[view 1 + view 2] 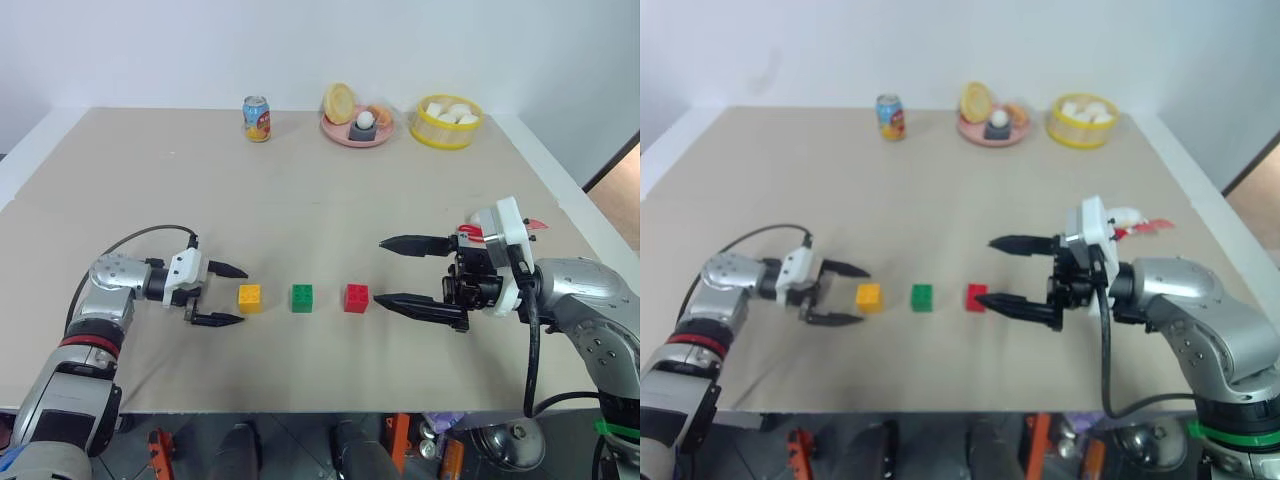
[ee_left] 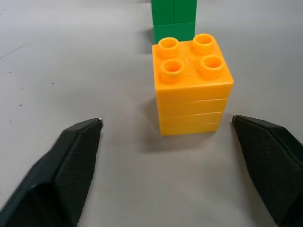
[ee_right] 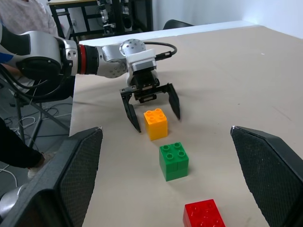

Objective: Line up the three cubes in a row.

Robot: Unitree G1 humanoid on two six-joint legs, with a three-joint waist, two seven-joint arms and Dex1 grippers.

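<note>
Three cubes stand in a row on the tan table [image 1: 300, 200]: the orange-yellow cube [image 1: 249, 298] on the left, the green cube [image 1: 302, 297] in the middle, the red cube [image 1: 356, 298] on the right. My left gripper [image 1: 232, 294] is open just left of the orange-yellow cube, its fingertips [image 2: 80, 142] clear of the block [image 2: 191, 85]. My right gripper [image 1: 383, 271] is open, raised higher than the row, right of the red cube and holding nothing. The right wrist view looks along the row [image 3: 174, 161] toward the left gripper [image 3: 151, 111].
At the table's far edge stand a soda can [image 1: 257, 118], a pink plate [image 1: 345, 136] of toy food and a yellow basket [image 1: 446, 132]. A red-and-white thing [image 1: 535, 224] lies behind my right wrist.
</note>
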